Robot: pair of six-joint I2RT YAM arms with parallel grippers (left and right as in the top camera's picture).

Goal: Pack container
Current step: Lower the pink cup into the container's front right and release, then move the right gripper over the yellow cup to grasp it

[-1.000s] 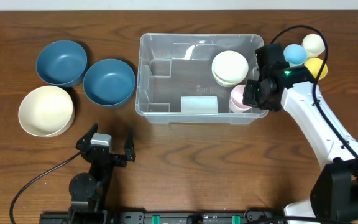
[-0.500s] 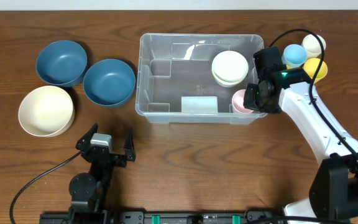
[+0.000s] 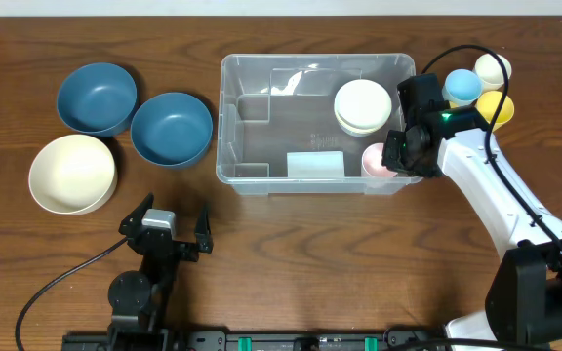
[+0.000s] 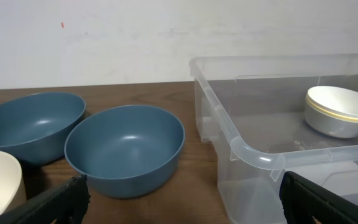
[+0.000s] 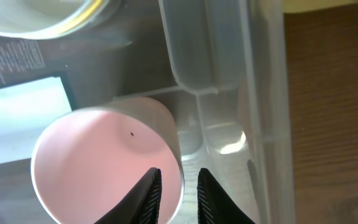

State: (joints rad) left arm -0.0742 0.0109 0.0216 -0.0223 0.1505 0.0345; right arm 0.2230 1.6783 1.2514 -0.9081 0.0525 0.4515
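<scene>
Opening, the right gripper (image 5: 178, 182) releases the pink cup (image 5: 98, 165) rim beside the container (image 3: 310, 59) corner ledge (image 5: 197, 50), near stacked cream bowls (image 3: 362, 105); left gripper (image 3: 172, 216) gapes.

A dark brown wooden table (image 3: 310, 253) with a clear streaked grain fills nearly the whole overhead frame. Along the top edge runs a thin pale strip of wall (image 3: 281, 6). In the left wrist view this wall (image 4: 135, 37) is plain white, evenly lit, with a tiny red mark (image 4: 61, 25) at upper left.
</scene>
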